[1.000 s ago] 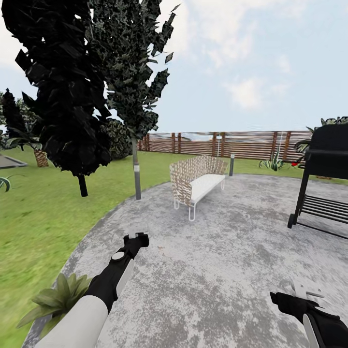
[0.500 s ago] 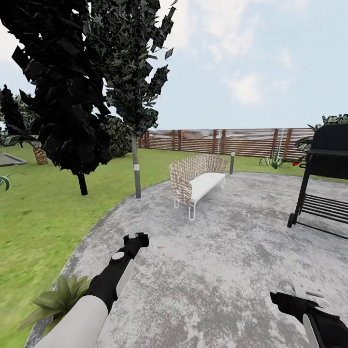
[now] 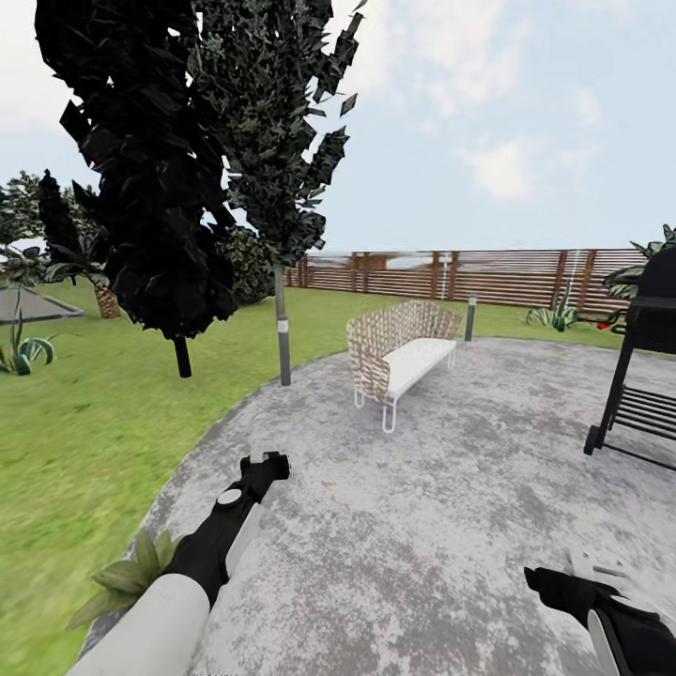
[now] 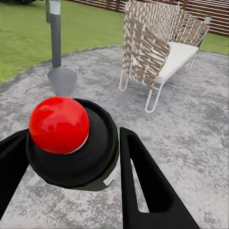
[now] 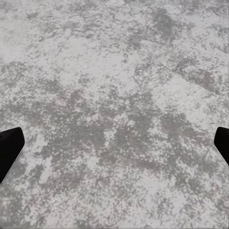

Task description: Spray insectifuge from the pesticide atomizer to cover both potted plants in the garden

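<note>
Garden scene on one grey round paved patio (image 3: 451, 526) bordered by lawn (image 3: 84, 422) and a slatted wooden fence (image 3: 507, 277), with two dark trees (image 3: 160, 188), one woven bench (image 3: 399, 352), one black grill (image 3: 643, 376) and two bollard lamps (image 3: 283, 347). One potted plant (image 3: 131, 577) sits at the patio edge beside the left arm. The left gripper (image 4: 71, 157) is closed on the pesticide atomizer (image 4: 81, 148), red cap toward the camera; the right gripper (image 5: 114, 143) is spread wide and empty over bare paving

No readable text, label, brand, number or sign is to be found on anything in these views.
</note>
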You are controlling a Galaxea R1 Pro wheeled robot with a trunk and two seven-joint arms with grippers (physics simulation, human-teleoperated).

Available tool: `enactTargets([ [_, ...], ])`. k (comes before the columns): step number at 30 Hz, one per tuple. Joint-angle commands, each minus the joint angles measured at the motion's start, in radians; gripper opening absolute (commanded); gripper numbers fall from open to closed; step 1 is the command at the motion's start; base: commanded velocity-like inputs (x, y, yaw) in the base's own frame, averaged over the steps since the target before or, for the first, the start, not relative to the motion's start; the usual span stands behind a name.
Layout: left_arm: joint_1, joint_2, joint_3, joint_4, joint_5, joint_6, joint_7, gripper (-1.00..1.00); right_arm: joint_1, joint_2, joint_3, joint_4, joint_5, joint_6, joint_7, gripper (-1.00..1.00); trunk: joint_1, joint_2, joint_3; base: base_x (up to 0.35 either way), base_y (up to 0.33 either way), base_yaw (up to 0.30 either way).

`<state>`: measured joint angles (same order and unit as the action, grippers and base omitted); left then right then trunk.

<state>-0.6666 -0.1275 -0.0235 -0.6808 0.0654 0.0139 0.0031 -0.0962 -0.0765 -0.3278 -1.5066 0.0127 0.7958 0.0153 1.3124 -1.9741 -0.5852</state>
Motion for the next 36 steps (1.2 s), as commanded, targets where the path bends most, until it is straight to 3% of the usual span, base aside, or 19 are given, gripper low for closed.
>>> enactTargets([
  [1, -0.001, 0.0, -0.002, 0.0, 0.007, 0.002, 0.001, -1.0, 0.0, 0.0, -0.001, -0.001, 0.001, 0.005, 0.002, 1.0, -0.004, 0.007, 0.002, 0.0, 0.0, 0.245],
  [10, -0.001, 0.0, -0.001, 0.0, 0.007, 0.002, 0.0, -1.0, 0.0, 0.0, -0.001, -0.001, 0.001, 0.005, 0.002, 1.0, -0.039, 0.07, 0.03, 0.0, 0.0, 0.239],
  [25, -0.001, 0.0, -0.001, 0.0, 0.007, 0.002, 0.0, -1.0, 0.0, -0.001, -0.001, -0.001, 0.002, -0.002, 0.003, 1.0, -0.096, 0.175, 0.077, 0.0, 0.0, 0.016],
  [36, -0.001, 0.0, -0.001, 0.0, 0.007, 0.002, 0.0, -1.0, 0.0, 0.0, -0.002, -0.001, 0.002, -0.003, 0.002, 1.0, -0.096, 0.175, 0.077, 0.0, 0.0, 0.0],
])
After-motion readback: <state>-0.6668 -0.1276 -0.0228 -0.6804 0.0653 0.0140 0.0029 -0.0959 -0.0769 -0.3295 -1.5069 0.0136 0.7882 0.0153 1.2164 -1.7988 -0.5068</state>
